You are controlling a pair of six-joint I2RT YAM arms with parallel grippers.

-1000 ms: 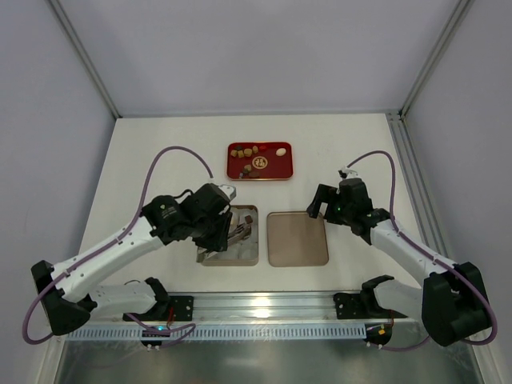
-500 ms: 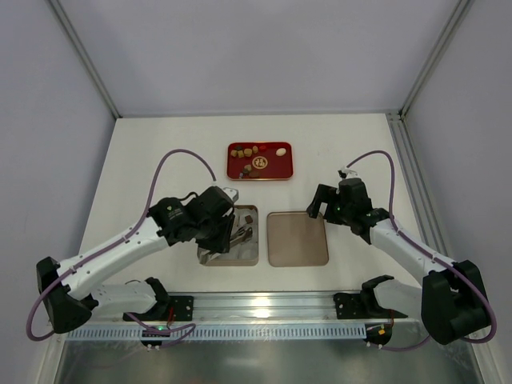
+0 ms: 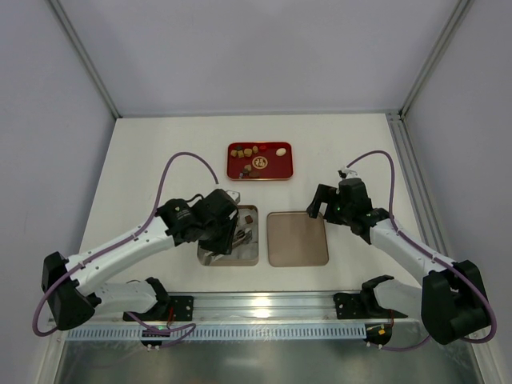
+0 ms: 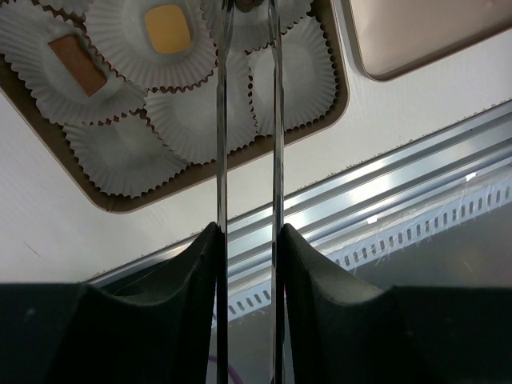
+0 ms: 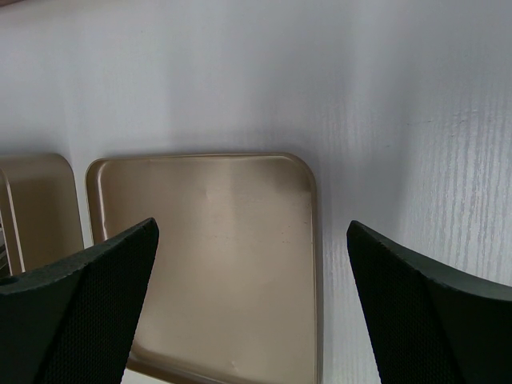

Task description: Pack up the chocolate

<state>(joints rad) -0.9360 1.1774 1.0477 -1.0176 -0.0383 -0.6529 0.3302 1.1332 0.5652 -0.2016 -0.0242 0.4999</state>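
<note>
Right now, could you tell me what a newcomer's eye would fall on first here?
The red tray, far back at centre and dotted with small chocolates, stands out first. Nearer, the left gripper hangs over a gold tin of white paper cups, some already filled, while the right gripper stands wide open above the flat gold lid beside it.
</note>
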